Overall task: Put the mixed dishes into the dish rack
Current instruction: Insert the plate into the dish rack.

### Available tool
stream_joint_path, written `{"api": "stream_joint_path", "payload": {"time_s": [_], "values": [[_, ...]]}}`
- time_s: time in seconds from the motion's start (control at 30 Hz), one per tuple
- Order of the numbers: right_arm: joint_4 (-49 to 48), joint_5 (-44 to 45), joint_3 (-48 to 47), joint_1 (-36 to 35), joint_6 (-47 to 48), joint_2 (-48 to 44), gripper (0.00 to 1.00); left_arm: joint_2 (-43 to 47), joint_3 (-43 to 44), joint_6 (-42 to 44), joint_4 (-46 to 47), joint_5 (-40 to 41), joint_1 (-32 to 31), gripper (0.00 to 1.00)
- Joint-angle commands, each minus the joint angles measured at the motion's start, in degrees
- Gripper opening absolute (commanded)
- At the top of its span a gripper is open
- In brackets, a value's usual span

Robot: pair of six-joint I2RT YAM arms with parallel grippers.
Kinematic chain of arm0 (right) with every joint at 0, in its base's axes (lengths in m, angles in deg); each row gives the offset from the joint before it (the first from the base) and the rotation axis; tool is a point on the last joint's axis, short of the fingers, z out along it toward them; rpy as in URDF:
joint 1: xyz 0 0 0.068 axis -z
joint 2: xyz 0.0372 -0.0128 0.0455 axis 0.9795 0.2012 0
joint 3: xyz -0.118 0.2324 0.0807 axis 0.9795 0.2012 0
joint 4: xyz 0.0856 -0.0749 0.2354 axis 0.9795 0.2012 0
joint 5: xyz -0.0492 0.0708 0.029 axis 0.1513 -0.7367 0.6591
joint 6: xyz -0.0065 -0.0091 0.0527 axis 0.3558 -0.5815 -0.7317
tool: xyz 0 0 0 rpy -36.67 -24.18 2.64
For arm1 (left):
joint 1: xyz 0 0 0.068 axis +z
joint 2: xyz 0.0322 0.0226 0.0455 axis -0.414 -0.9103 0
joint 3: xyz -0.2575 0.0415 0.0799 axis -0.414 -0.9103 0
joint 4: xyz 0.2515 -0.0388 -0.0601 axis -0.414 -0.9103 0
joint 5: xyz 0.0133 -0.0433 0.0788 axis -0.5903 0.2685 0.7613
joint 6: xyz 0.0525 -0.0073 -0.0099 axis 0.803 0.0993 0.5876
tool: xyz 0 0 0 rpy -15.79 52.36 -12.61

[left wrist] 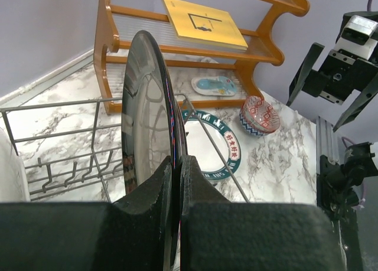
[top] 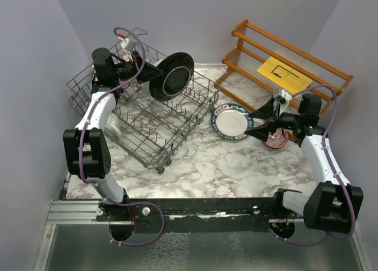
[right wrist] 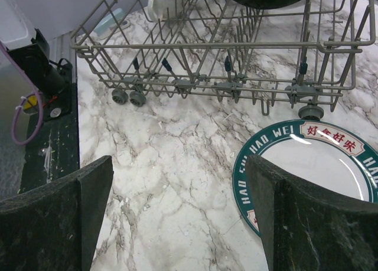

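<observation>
Crockery like this is stiff, glazed and slick, fairly heavy for its thickness, and likely to chip if knocked against wire, so each piece wants a firm pinch on its rim and a slow lowering between the tines. Nearest on the desk (top: 224,165), one red-patterned bowl (left wrist: 258,117) sits under the right arm and is best taken by its wall. Just beside it, the right hand (right wrist: 180,167) hangs with its fingers spread wide and nothing between them, close to the teal-rimmed plate (top: 231,122). That plate lies flat near the rack's wheels, offering only its edge to grip (a shallow lip, so the pinch may slip). Farther on, the left hand (left wrist: 177,160) is pinching the black plate (top: 172,76) by its rim, holding it on edge over the dish rack (top: 150,126), not yet set down. One white plate is in the rack behind the black one, and one other white piece (top: 114,131) lies inside the rack; I cannot tell what it is. Farthest, one pale blue dish (left wrist: 215,85) lies under the wooden shelf (top: 295,55), which carries one yellow sheet (top: 283,75). Counted: three plates, one bowl, one blue dish, one white piece, one rack.
</observation>
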Motion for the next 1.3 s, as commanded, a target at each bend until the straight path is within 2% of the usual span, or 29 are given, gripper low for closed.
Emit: {"api": "stream_joint_path", "payload": {"time_s": [0.0,0.67,1.13,1.27], "values": [[-0.3,0.9,0.3,0.3,0.7,-0.8,0.93,0.1,0.2,3.3,2.7,0.2,0.2,0.00],[-0.2,0.9,0.2,0.3,0.7,-0.7,0.93,-3.7,-4.9,8.9,2.1,0.6,0.1,0.00],[-0.1,0.7,0.2,0.3,0.7,-0.6,0.93,-0.6,-6.8,14.3,0.0,2.1,-1.5,0.00],[-0.2,0.8,0.1,0.3,0.7,-0.6,0.93,1.0,-6.2,11.1,4.9,1.7,-1.6,0.00]]}}
